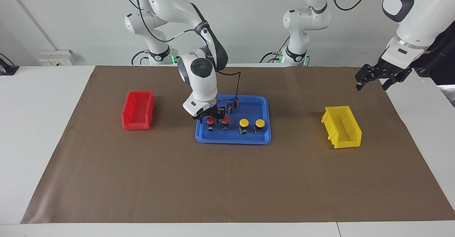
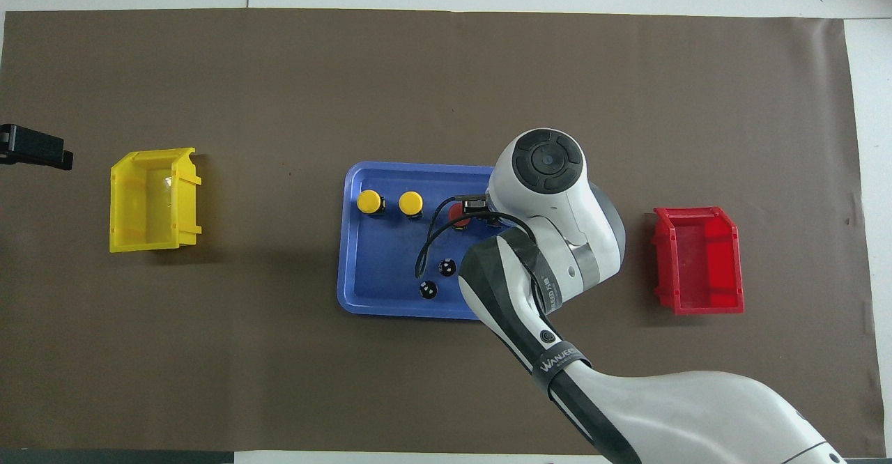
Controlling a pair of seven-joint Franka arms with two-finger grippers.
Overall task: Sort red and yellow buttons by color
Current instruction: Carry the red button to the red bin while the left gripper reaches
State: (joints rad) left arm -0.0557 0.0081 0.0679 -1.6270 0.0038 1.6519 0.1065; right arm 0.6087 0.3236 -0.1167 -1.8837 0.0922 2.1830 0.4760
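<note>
Currently, 4 buttons are lined up in a blue tray [image 1: 265,105] at the middle of the brown-covered desk [image 1: 227,180]: 2 red ones toward the right arm's end and 2 yellow ones [image 1: 244,122] [image 1: 260,123] toward the left arm's end. The right tool [image 1: 210,117] is lowered onto the end red button [image 1: 210,120], with its fingers set on either side of the cap; whether the cap is actually gripped cannot be told. The 2nd red button [image 1: 225,120] is just beside it. 2 dark cylinders [image 1: 229,108] [image 1: 236,102] are stood in the tray nearer to the robots than the buttons. A red bin [image 1: 138,109] is placed well apart from the tray toward the right arm's end, and a yellow bin [image 1: 342,126] toward the left arm's end. The left tool [image 1: 371,80] is held fully open and empty in the air over the edge of the brown cover, where the arm waits.
</note>
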